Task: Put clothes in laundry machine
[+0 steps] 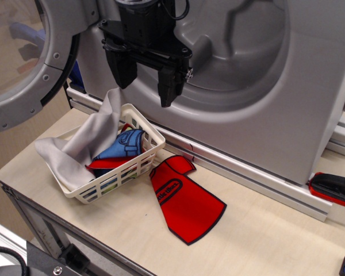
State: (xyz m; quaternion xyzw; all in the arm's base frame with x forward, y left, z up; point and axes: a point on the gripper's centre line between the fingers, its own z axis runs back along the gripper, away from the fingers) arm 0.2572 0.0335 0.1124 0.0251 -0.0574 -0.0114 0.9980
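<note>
My gripper [145,86] hangs open and empty in front of the laundry machine [276,86], above the basket, its two black fingers spread apart. Below it a light grey cloth [89,141] drapes over the far left rim of the white lattice basket [139,168]. A blue denim-like piece [123,146] and a red piece [106,164] lie inside the basket. A flat red dark-edged shirt [184,198] lies on the table to the right of the basket. The drum opening [241,40] shows a moulded paddle. The round glass door [23,57] stands open at the left.
An aluminium rail [247,175] runs along the machine's base. A red and black object [333,188] lies at the right edge. The wooden table [103,230] drops off at the front and left.
</note>
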